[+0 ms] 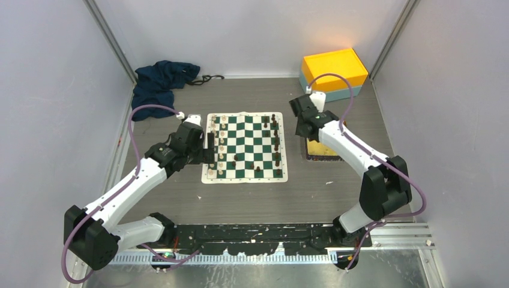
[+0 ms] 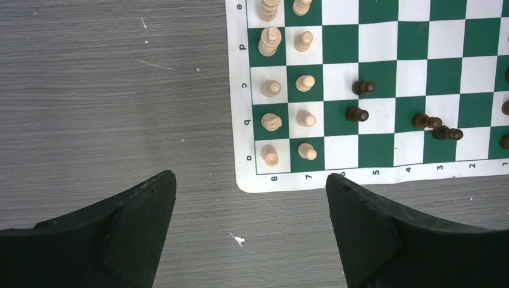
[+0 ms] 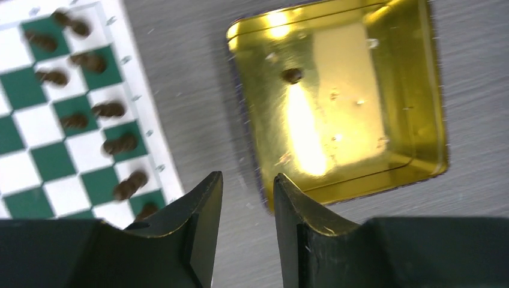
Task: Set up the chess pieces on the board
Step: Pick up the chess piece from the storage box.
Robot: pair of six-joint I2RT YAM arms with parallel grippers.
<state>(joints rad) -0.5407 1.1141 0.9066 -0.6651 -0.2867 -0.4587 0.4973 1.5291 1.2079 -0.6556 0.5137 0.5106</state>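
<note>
The board lies flat mid-table. Cream chess pieces stand in its two left columns, and dark ones line the right side, with a few dark pieces loose nearer the middle. One dark piece sits in the gold tray. My left gripper is wide open and holds nothing, over bare table just off the board's near-left corner. My right gripper hangs open and holds nothing, over the strip of table between the board and the tray.
An orange and teal box stands at the back right. A dark blue cloth lies crumpled at the back left. The gold tray is mostly hidden under the right arm. Enclosure walls rise on three sides.
</note>
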